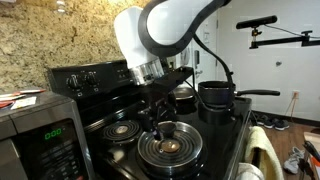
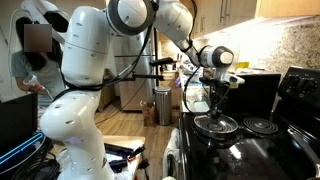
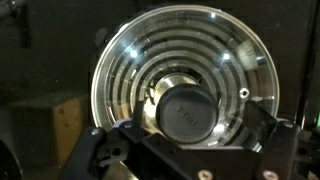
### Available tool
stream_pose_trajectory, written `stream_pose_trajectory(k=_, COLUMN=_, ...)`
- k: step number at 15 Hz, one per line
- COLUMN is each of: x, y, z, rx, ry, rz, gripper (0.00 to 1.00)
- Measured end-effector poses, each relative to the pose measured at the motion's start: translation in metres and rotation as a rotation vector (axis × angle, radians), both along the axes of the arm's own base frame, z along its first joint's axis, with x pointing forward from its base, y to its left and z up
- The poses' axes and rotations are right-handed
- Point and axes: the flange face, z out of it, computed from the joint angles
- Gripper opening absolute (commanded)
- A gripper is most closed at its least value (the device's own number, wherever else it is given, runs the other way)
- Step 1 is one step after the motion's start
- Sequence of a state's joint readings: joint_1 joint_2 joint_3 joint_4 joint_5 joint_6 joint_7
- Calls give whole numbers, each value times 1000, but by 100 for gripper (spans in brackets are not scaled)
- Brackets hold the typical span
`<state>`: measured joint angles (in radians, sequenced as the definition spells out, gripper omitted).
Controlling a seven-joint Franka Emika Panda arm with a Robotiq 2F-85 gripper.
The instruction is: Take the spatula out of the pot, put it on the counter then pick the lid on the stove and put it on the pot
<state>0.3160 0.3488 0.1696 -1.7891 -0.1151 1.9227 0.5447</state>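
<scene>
Spreading across the lower part of both exterior views, the black stove (image 1: 95,78) (image 2: 268,150) carries spiral coil burners and a raised back panel of knobs. Above it bends the white robot arm (image 1: 165,30) (image 2: 90,50), reaching down over a front burner. A steel microwave (image 1: 35,135) with a green display stands just beside the stove in an exterior view. The dark pot (image 1: 215,100) sits on the other front burner, well apart from the arm, its long straight handle pointing away from the stove's back panel. The spatula cannot be made out in any view.

The lid (image 1: 168,148) (image 2: 215,126) (image 3: 130,70) lies flat on the front burner, the coil showing through its glass, its metal rim bright in the wrist view. The gripper (image 1: 160,122) (image 2: 219,103) (image 3: 185,155) hangs right over the lid with its fingers spread wide and nothing held between them. Whether they touch the lid is unclear. The small dark knob (image 3: 187,110) sits at the lid's centre, between the two fingers.
</scene>
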Motion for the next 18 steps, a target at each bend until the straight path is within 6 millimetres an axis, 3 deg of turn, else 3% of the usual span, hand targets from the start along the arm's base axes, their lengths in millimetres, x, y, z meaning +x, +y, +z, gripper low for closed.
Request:
stream_pose_trajectory(k=9, x=-3, y=-4, z=-3, rx=-25, ry=-58, rz=-184, gripper=100)
stream_pose_trajectory(k=10, x=-5, y=-6, z=-3, rx=-32, ry=-59, rz=-204, gripper=75)
stream_pose_trajectory(k=12, x=-11, y=-10, z=-3, rx=-42, ry=-58, rz=-229, gripper=68)
stream_pose_trajectory(k=18, x=-19, y=-9, z=2, rx=-45, ry=-62, rz=-238, gripper=31)
